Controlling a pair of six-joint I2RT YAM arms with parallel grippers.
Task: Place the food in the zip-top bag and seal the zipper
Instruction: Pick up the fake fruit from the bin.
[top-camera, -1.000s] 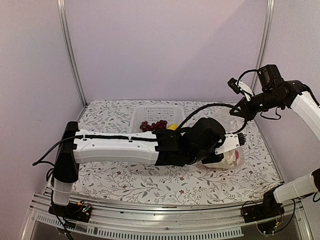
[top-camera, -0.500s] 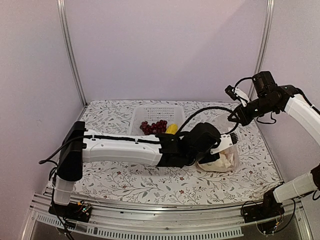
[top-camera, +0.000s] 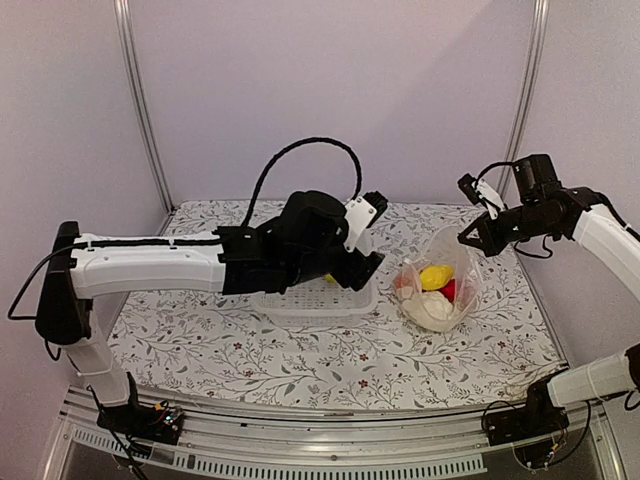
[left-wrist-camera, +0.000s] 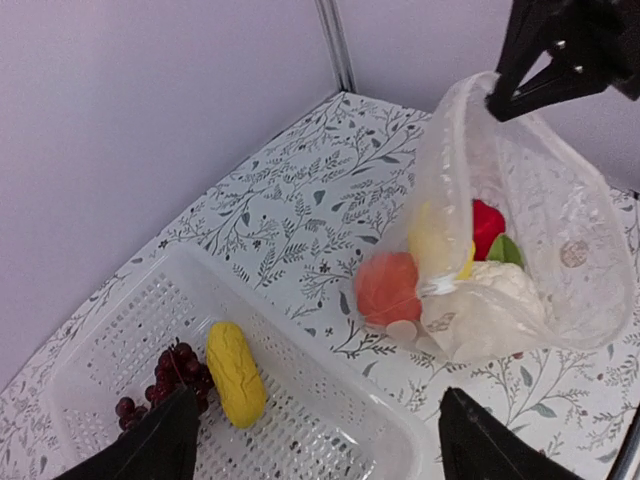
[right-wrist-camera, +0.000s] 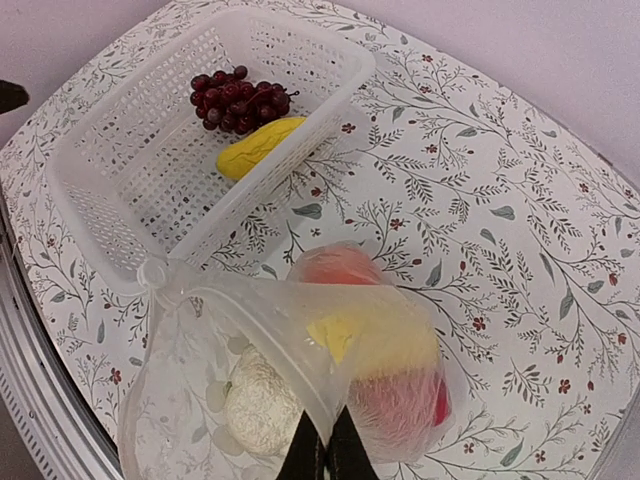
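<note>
Pale lilac walls (top-camera: 330, 90) and two slanting aluminium posts (top-camera: 140, 100) close in a table (top-camera: 300, 365) spread with a white cloth printed with grey sprigs and small red flowers. A slotted metal rail (top-camera: 330, 440) runs along its near edge.

The left arm (top-camera: 150, 265) reaches from the near left corner across the middle of the table, with a black cable (top-camera: 300, 150) arching above its wrist. In the top view that wrist covers most of the white perforated basket (top-camera: 320, 300) and hides what lies in it. The left gripper (left-wrist-camera: 320, 450) hangs over the basket's near rim, its two dark fingers spread wide apart and holding nothing.

The right arm (top-camera: 610, 225) bends in from the right wall. The right gripper (top-camera: 468, 238) is pinched tight on the top edge of the zip-top bag (top-camera: 445, 265), holding that edge up while the bag's belly rests on the cloth just right of the basket, apart from it. The bag's mouth gapes open toward the near edge of the table.

Inside the bag lie the white cauliflower (left-wrist-camera: 480, 310) at the bottom, the orange pumpkin (left-wrist-camera: 388, 288) on the basket side, a yellow piece (left-wrist-camera: 435, 245) and the red pepper (left-wrist-camera: 487, 225) behind it.

In the basket, the second yellow piece (left-wrist-camera: 236, 372) lies touching the dark purple grape bunch (left-wrist-camera: 170, 370).
</note>
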